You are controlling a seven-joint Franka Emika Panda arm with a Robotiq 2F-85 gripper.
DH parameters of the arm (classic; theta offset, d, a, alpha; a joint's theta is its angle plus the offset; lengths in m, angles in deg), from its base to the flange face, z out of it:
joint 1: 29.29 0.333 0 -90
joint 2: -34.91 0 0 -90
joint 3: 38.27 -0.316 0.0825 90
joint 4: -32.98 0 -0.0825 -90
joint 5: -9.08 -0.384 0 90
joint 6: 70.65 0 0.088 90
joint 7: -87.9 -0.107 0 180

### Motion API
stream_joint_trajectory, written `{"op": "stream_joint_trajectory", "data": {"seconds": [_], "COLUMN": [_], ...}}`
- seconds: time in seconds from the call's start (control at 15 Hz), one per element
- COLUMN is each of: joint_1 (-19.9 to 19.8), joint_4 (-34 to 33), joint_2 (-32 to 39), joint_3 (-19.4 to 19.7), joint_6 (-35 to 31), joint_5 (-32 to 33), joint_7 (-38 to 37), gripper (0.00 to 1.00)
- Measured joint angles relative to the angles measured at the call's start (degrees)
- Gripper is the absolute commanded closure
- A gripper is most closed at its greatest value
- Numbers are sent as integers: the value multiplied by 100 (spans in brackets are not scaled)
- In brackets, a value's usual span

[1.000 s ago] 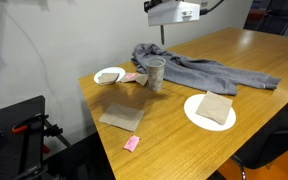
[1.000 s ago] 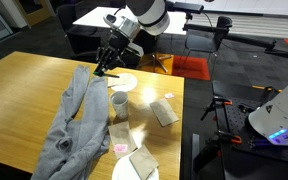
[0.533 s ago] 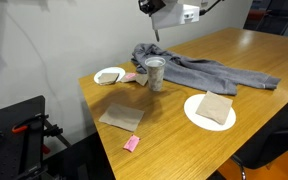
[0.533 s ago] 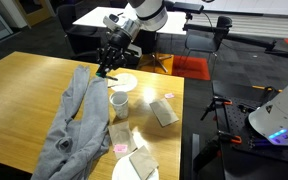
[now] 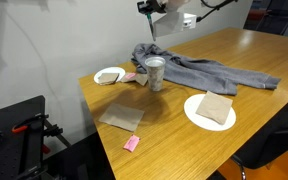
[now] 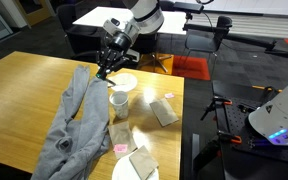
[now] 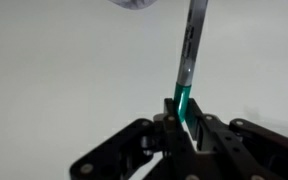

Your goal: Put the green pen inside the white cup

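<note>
Both exterior views are small and coarse, evenly lit by diffuse indoor light from above. Shadows beside the white cup (image 5: 156, 72) are faint and soft-edged, and the wooden table (image 5: 184, 140) behind the cup looks paler, with a mild sheen. The wrist view is the sharpest. There the green pen (image 7: 187, 60) stands out against a washed-out, pale backdrop, and the gripper (image 7: 184, 120) below it is a dark silhouette.

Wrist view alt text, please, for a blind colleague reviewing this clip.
The gripper is shut on the green pen, which stands up from between its jaws, green at the grip, paler above. Plain pale background.
</note>
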Motion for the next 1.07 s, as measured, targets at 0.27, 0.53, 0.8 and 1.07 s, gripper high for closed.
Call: {"op": "stream_joint_trajectory", "data": {"seconds": [0.27, 0.53, 0.8, 1.07], "joint_1": [613, 1343, 1883, 2169], "joint_4": [-132, -232, -265, -307], "joint_2": [-77, -319, -549, -574], "joint_3": [797, 1851, 2555, 2954], "joint_6": [222, 585, 810, 982], "joint_5": [-746, -1488, -1763, -1956], "joint_7": [493, 789, 791, 808], "gripper": [96, 85, 85, 96]}}
